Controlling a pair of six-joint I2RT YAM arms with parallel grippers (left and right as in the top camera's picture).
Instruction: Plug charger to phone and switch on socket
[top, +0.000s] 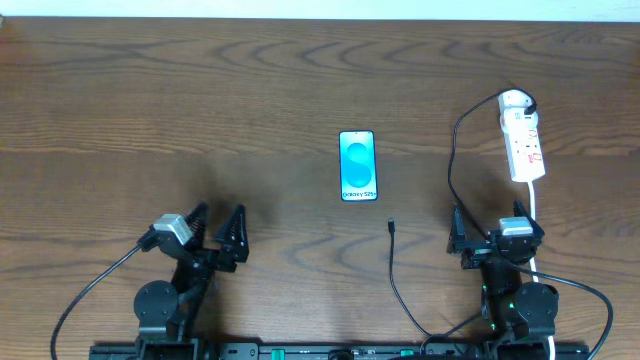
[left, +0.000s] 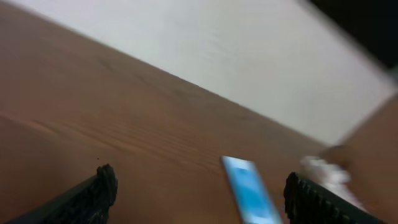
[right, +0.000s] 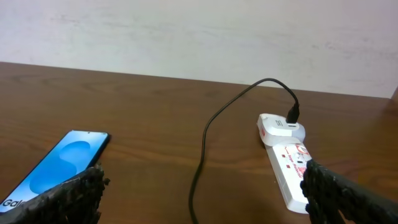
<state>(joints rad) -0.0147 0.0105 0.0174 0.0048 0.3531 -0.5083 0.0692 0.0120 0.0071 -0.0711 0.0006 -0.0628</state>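
Nearest you, both arms sit at the front edge of the table (top: 150, 100). Your left gripper (top: 220, 212) is spread wide with nothing between its fingers, and your right gripper (top: 488, 220) is likewise released and empty.

Between the two arms, slightly ahead of them, lies the charger (top: 391, 250). Its thin black cable runs roughly near to far, and the plug tip (top: 392, 226) lies loose on the wood, pointing away from you toward the phone but not touching it.

Farther out, near the table's middle, the phone (top: 357, 166) lies flat, screen up. Its long axis runs near to far, and the end with the black lettering faces you. The left wrist view is blurred, yet it shows the phone ahead, between the fingers.

Farthest, on your right, the socket (top: 523, 140) lies with its long axis also near to far and its rounded end away from you. A black cable is plugged in at that rounded end, and the white cord (top: 537, 205) leaves the near end.
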